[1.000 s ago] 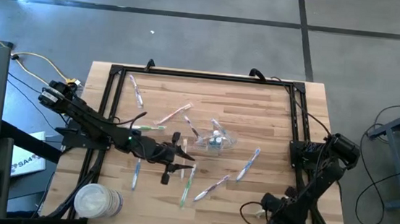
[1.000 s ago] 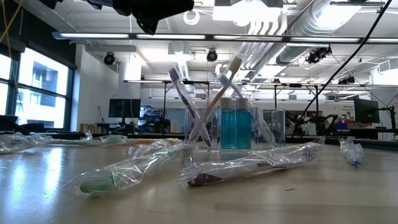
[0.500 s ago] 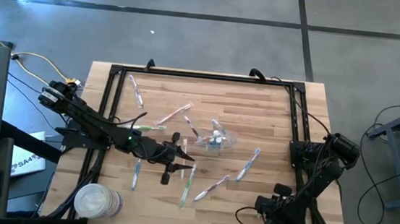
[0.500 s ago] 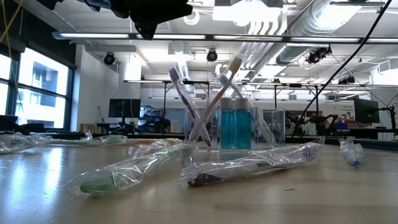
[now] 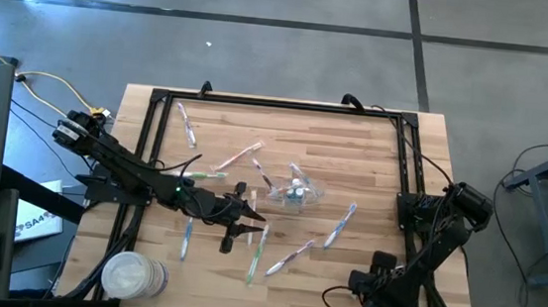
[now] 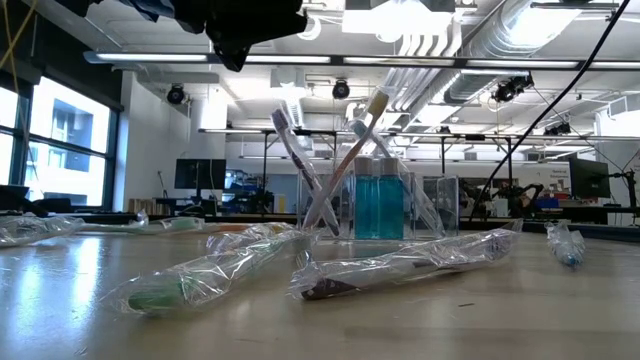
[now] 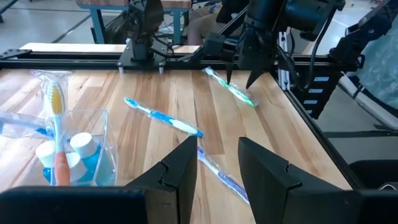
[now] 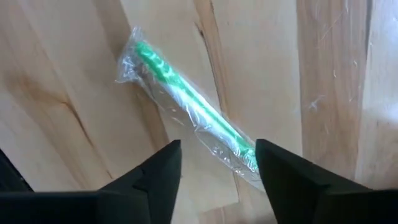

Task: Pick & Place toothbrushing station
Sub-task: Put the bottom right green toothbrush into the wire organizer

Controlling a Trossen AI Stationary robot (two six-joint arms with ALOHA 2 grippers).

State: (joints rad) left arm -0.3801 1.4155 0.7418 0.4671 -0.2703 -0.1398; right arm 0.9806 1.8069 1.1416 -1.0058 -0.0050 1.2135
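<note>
Toothbrushes lie scattered around the clear container (image 5: 299,192).
Right gripper (image 8: 217,163) hangs spread over a wrapped green toothbrush (image 8: 186,106), gripping nothing; left gripper (image 7: 217,167) hovers parted, empty.

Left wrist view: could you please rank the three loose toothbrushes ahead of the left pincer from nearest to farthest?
1. Pale blue toothbrush, just beyond the left pincer.
2. Bright blue toothbrush, mid-table.
3. Green toothbrush, far side, beneath the right pincer.

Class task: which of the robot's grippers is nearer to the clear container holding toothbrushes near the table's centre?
Left. The left gripper hovers just beside the clear container; the right gripper is farther off near the table's front edge.
</note>
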